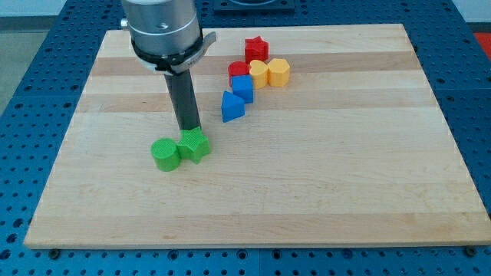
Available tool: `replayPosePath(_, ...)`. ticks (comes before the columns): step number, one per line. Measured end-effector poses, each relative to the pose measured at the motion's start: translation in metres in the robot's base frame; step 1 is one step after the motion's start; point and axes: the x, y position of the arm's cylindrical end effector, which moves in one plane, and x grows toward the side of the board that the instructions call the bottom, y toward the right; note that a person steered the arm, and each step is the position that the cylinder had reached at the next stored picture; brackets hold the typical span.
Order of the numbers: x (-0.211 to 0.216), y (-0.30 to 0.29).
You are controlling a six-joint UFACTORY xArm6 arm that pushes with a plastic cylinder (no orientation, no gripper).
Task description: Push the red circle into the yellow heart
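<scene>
The red circle [238, 71] sits far from us in the cluster near the view's top, touching the yellow heart [259, 73] on its right side, so the 2 task blocks are already in contact. Starting nearest the view's bottom, we see the green circle [165, 154] on the wooden bench [345, 169], with the green star [195, 144] touching it on the view's right. Our tip [189, 129] stands at the top edge of the green star, seemingly touching it, and well apart from the red circle. We carry no hand, only this straight dark rod, so there is nothing spread or pinching. Farther up and to the view's right lies the blue triangle-like block [232, 106], and just above it the blue cube [243, 87], which touches the red circle from below. Right of the yellow heart, touching it, is a second yellow block [278, 71], its shape unclear. Farthest away is the red star [257, 50], just above the yellow pair
</scene>
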Motion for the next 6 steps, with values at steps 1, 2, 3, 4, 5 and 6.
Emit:
replayPosePath(1, -0.003, 0.000)
replayPosePath(2, -0.029, 0.000)
replayPosePath(3, -0.054, 0.000)
replayPosePath(4, -0.077, 0.000)
replayPosePath(5, -0.104, 0.000)
replayPosePath(6, -0.119, 0.007)
